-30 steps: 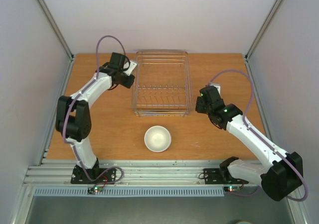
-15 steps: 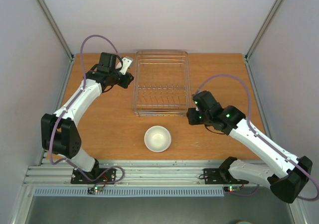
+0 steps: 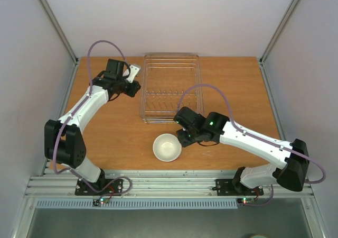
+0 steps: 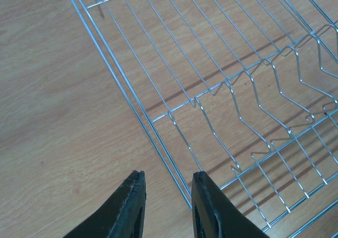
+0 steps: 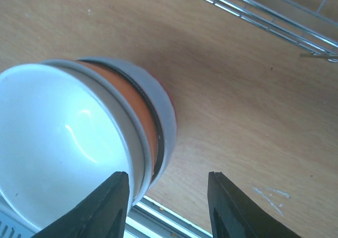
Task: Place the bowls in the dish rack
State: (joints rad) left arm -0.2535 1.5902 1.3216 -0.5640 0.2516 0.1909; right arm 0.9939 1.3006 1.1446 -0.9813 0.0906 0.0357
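Note:
A nested stack of bowls (image 3: 167, 147) stands on the table in front of the wire dish rack (image 3: 171, 88). In the right wrist view the stack (image 5: 79, 132) shows a white bowl on top, then beige, orange and further rims below. My right gripper (image 3: 184, 135) is open just right of the stack; its left finger (image 5: 103, 206) is over the white bowl's rim, its right finger (image 5: 232, 206) over bare wood. My left gripper (image 3: 136, 81) is open and empty at the rack's left edge; the rack's side wire (image 4: 158, 143) runs between its fingers.
The rack holds no bowls; its tines (image 4: 264, 95) show in the left wrist view. The table's near edge and aluminium rail (image 3: 169, 182) lie close behind the stack. The rack's near corner (image 5: 296, 26) shows in the right wrist view.
My right arm has swung left and down from beside the rack's right front corner to the bowl stack. My left gripper has drawn back slightly to the rack's left edge.

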